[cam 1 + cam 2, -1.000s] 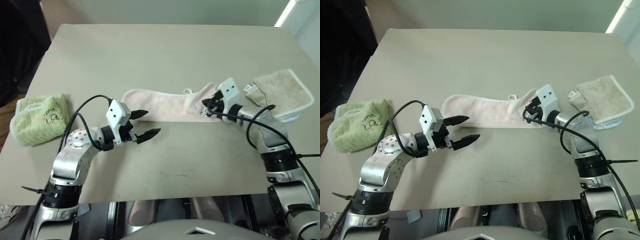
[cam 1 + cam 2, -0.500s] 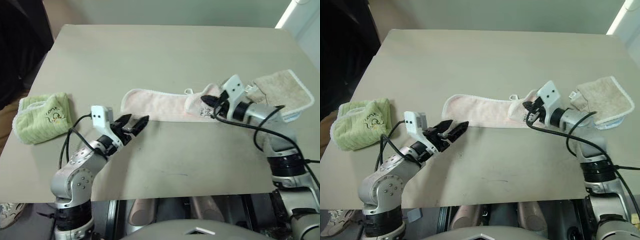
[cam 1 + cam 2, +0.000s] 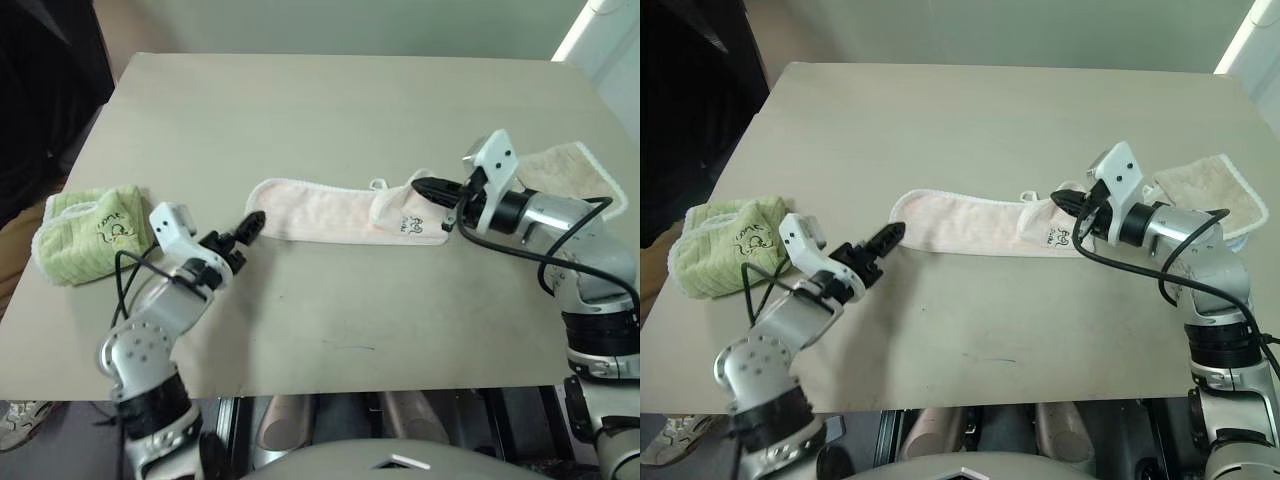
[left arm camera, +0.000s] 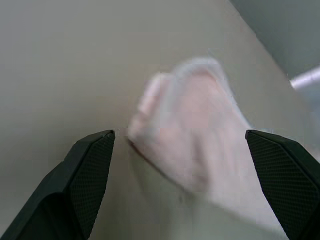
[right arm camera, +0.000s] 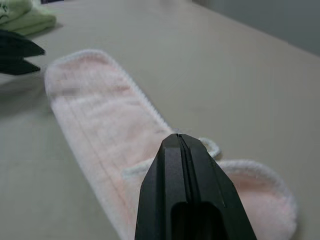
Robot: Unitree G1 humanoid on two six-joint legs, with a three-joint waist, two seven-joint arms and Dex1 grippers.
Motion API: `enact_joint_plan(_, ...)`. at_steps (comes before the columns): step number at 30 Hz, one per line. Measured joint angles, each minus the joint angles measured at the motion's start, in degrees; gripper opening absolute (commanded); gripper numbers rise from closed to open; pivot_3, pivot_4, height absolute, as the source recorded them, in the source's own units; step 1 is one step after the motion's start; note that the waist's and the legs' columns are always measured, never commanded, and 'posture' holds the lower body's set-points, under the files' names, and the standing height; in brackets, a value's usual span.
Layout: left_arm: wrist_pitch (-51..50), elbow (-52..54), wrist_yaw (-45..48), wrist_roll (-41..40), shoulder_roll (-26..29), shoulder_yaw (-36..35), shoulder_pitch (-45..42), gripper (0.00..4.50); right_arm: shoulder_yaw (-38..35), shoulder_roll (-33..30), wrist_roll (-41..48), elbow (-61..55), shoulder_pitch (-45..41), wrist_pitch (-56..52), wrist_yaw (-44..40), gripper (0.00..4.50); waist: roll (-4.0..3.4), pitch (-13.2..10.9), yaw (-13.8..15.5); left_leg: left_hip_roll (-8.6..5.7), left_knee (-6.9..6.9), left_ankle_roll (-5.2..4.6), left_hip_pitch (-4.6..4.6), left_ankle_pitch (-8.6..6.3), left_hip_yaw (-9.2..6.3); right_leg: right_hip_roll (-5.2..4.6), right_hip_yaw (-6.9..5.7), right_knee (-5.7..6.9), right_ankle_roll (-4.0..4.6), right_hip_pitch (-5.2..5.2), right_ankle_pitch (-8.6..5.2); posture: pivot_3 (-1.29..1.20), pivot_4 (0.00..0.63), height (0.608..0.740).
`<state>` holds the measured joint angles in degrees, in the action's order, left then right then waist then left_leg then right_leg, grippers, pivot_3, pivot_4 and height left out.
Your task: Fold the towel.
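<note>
Two arms are built of rounded silver-grey metal segments joined by black collars. A white, boxy camera housing is mounted at each wrist. Black cables are looped along both forearms. The left gripper [image 3: 246, 226] and right gripper [image 3: 424, 186] are fitted with tapered black fingers, finely cross-hatched inside.

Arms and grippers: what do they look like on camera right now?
Both arms are silver-grey metal with black joint bands and loose black cables. The left gripper and right gripper each have two tapered black fingers, finely textured inside, behind a white box-shaped camera housing.
</note>
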<state>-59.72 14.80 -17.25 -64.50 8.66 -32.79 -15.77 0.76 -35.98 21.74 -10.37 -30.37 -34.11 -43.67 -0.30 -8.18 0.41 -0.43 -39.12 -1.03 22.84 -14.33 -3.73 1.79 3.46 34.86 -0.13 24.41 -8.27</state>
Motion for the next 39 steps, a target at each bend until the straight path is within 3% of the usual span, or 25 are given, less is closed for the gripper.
enact_joint_plan(7,1.0,-6.8,-6.9,-4.6,-0.4,-2.5,-5.2,4.5,-0.8,1.2,1.1,-1.7,0.4,-1.1,0.4,0.01,0.0,0.0,0.1,-0.01,0.28,0.23,-0.3,0.18,0.0,0.03,-0.02,0.03,0.05,-0.12,-0.03,0.0,0.15,0.74)
enact_joint_plan(16,1.6,-13.4,-6.9,-5.6,-0.2,-1.9,-9.0,4.5,-1.4,2.0,3.8,-6.2,2.8,-4.7,0.9,0.01,-0.18,-0.1,0.6,-0.15,0.32,0.17,-0.94,0.2,-0.18,0.04,0.01,-0.01,0.1,-0.92,-0.19,0.0,0.15,0.74)
enact_joint_plan(19,1.7,-15.0,-6.6,-5.2,0.2,-1.5,-9.5,3.59,-1.9,2.0,5.2,-8.3,3.9,-6.1,0.9,0.0,-0.2,-0.1,0.8,-0.22,0.32,0.21,-0.93,0.18,-0.29,0.03,0.01,-0.02,0.09,-0.94,-0.24,0.0,0.15,0.74)
enact_joint_plan(28,1.8,-17.4,-5.3,-5.2,0.1,0.3,-9.7,0.23,-1.9,1.9,7.3,-10.7,6.3,-9.0,1.2,0.0,-0.06,-0.3,0.8,-0.3,0.34,0.32,-0.7,-0.16,-0.35,0.04,0.02,-0.02,-0.11,-0.7,-0.66,0.0,0.15,0.74)
enact_joint_plan(30,1.8,-17.4,-5.0,-5.2,0.1,0.5,-9.7,0.03,-1.9,1.9,7.3,-10.7,6.3,-9.0,1.4,0.0,-0.05,-0.3,0.8,-0.31,0.34,0.81,-0.65,0.06,-0.33,0.04,0.02,-0.01,-0.14,-0.64,-0.82,0.0,0.15,0.74)
enact_joint_plan(39,3.2,-17.3,-0.4,-5.0,4.1,1.3,-10.6,0.03,-1.9,1.9,7.3,-10.7,6.8,-9.2,2.2,0.0,-0.04,-0.3,0.8,-0.29,0.4,0.71,-0.55,-0.15,-0.32,0.03,0.01,0.06,-0.06,-0.53,-0.95,0.0,0.15,0.74)
